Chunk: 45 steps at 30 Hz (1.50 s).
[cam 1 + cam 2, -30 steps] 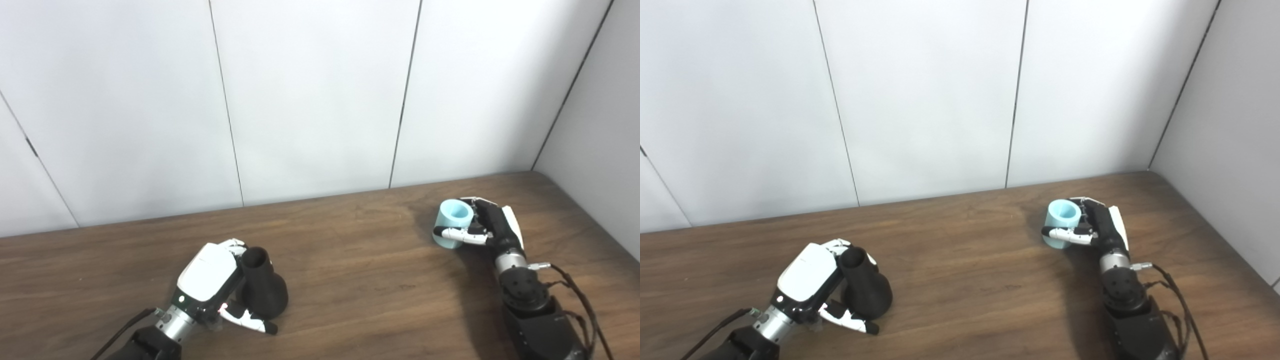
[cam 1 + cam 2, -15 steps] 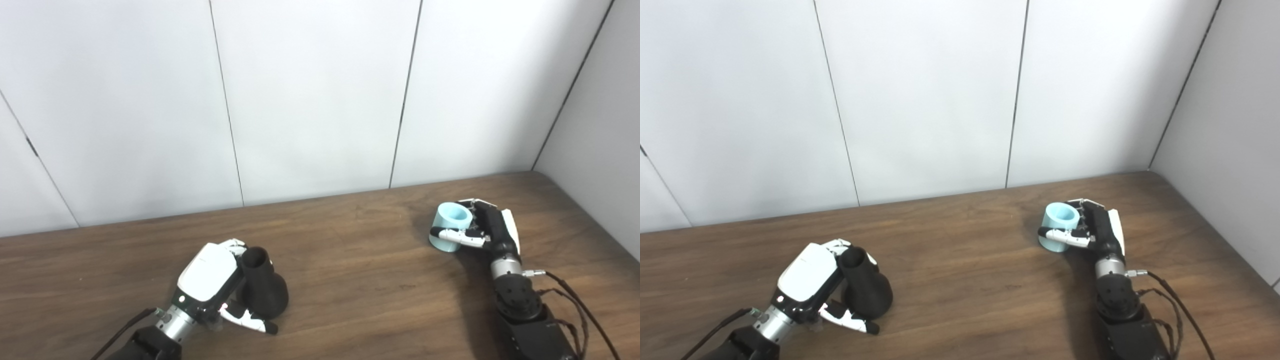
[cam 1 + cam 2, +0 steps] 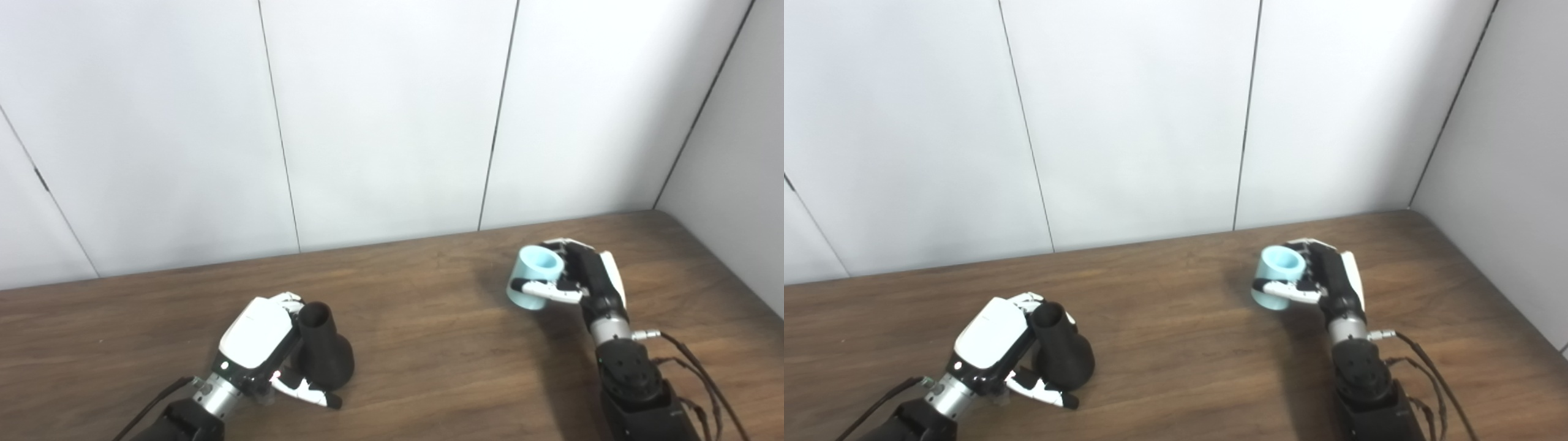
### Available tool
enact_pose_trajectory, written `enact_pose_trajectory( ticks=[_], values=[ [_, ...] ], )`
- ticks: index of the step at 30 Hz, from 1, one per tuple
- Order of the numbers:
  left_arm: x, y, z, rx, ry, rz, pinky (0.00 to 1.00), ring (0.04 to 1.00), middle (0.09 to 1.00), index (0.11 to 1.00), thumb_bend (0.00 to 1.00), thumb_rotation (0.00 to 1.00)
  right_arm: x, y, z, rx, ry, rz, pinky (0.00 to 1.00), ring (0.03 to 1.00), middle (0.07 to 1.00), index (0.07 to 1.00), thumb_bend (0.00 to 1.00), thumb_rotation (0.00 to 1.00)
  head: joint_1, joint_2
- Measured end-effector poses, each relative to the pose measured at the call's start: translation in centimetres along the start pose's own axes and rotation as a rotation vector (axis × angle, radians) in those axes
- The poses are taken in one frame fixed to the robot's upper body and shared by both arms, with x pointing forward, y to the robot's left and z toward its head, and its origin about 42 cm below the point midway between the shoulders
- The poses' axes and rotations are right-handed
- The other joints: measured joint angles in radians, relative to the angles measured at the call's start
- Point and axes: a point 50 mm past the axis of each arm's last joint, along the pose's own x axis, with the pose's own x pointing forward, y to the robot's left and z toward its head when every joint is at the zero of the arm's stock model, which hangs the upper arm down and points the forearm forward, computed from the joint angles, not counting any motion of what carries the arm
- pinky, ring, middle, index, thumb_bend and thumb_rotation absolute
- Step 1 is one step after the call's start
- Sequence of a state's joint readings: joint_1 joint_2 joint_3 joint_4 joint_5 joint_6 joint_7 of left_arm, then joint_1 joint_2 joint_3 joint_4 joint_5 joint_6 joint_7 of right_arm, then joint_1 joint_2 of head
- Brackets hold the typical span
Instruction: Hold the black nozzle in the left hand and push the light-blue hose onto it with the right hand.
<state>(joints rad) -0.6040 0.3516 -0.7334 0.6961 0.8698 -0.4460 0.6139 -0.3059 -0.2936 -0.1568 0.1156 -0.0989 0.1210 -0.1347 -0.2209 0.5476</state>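
R hand [image 3: 585, 278] carried light-blue hose [image 3: 535, 277] leftward (lifted off table); tilted more

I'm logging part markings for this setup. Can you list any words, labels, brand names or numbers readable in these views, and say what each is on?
None can be read. The black nozzle, the light-blue hose, the left hand, the right hand, the table and the wall panels show no printing or labels.
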Motion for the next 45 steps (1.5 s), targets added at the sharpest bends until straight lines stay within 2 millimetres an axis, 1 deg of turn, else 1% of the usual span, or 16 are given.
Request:
enact_pose_trajectory(
  ticks=[2, 5, 8, 11, 14, 17, 21, 23, 26, 28, 34, 38, 42, 45],
  values=[
    [0.4, -0.2, 0.1, 0.007, -0.005, 0.000, 0.67, 0.456, 0.442, 0.525, 0.50, 0.00, -0.2, 0.1, 1.9, 0.004, -0.026, 0.022, 0.37, 0.421, 0.471, 0.499, 0.53, 0.00, 0.005, 0.000],
    [0.8, -0.4, 0.2, 0.017, -0.008, 0.002, 0.66, 0.463, 0.421, 0.503, 0.50, 0.00, -0.4, 0.6, 4.5, 0.021, -0.076, 0.072, 0.37, 0.419, 0.465, 0.503, 0.53, 0.00, 0.009, -0.005],
    [1.1, -0.7, 0.2, 0.029, -0.008, -0.007, 0.66, 0.466, 0.411, 0.496, 0.50, 0.00, -0.5, 1.1, 6.1, 0.038, -0.106, 0.112, 0.37, 0.419, 0.456, 0.518, 0.52, 0.00, 0.017, -0.008],
    [1.4, -0.7, 0.3, 0.032, -0.010, -0.002, 0.65, 0.468, 0.411, 0.491, 0.50, 0.00, -0.7, 1.5, 6.7, 0.041, -0.110, 0.136, 0.39, 0.422, 0.457, 0.520, 0.52, 0.00, 0.037, -0.008],
    [1.7, -0.8, 0.3, 0.037, -0.013, 0.001, 0.65, 0.469, 0.412, 0.484, 0.50, 0.00, -0.8, 1.9, 6.9, 0.042, -0.099, 0.158, 0.39, 0.417, 0.457, 0.519, 0.52, 0.00, 0.061, -0.005],
    [1.9, -0.9, 0.4, 0.038, -0.011, 0.003, 0.67, 0.470, 0.422, 0.490, 0.50, 0.00, -1.1, 2.5, 7.1, 0.059, -0.104, 0.185, 0.38, 0.412, 0.456, 0.523, 0.52, 0.00, 0.071, 0.000],
    [2.1, -0.9, 0.5, 0.038, -0.013, 0.003, 0.66, 0.451, 0.405, 0.501, 0.50, 0.00, -1.5, 3.4, 7.7, 0.083, -0.124, 0.212, 0.37, 0.406, 0.458, 0.518, 0.52, 0.00, 0.069, 0.008],
    [2.2, -0.9, 0.5, 0.038, -0.012, 0.001, 0.66, 0.455, 0.411, 0.509, 0.50, 0.00, -1.8, 4.2, 8.1, 0.091, -0.131, 0.225, 0.37, 0.410, 0.466, 0.506, 0.53, 0.00, 0.071, 0.015],
    [2.2, -0.9, 0.5, 0.038, -0.011, -0.002, 0.66, 0.476, 0.430, 0.496, 0.50, 0.00, -2.3, 5.3, 8.8, 0.108, -0.147, 0.246, 0.36, 0.406, 0.464, 0.506, 0.53, 0.00, 0.077, 0.026],
    [2.2, -0.9, 0.5, 0.038, -0.012, -0.003, 0.67, 0.477, 0.427, 0.494, 0.50, 0.00, -2.5, 5.9, 9.2, 0.106, -0.158, 0.260, 0.35, 0.399, 0.462, 0.508, 0.53, 0.00, 0.084, 0.031],
    [2.3, -1.0, 0.6, 0.036, -0.008, -0.009, 0.69, 0.469, 0.408, 0.495, 0.50, 0.00, -2.4, 7.3, 10.3, 0.096, -0.187, 0.277, 0.35, 0.391, 0.459, 0.514, 0.52, 0.00, 0.092, 0.031],
    [2.4, -1.0, 0.6, 0.037, -0.004, -0.014, 0.67, 0.459, 0.404, 0.494, 0.50, 0.00, -2.4, 8.3, 11.1, 0.098, -0.210, 0.292, 0.34, 0.392, 0.461, 0.514, 0.52, 0.00, 0.101, 0.032],
    [2.5, -1.0, 0.6, 0.038, -0.003, -0.013, 0.67, 0.456, 0.406, 0.495, 0.50, 0.00, -3.0, 9.7, 12.3, 0.122, -0.239, 0.305, 0.32, 0.378, 0.453, 0.527, 0.52, 0.00, 0.112, 0.034],
    [2.6, -1.1, 0.7, 0.039, -0.001, -0.012, 0.67, 0.455, 0.405, 0.490, 0.50, 0.00, -3.4, 10.7, 12.7, 0.152, -0.243, 0.314, 0.34, 0.389, 0.455, 0.524, 0.52, 0.00, 0.120, 0.035]
  ],
)
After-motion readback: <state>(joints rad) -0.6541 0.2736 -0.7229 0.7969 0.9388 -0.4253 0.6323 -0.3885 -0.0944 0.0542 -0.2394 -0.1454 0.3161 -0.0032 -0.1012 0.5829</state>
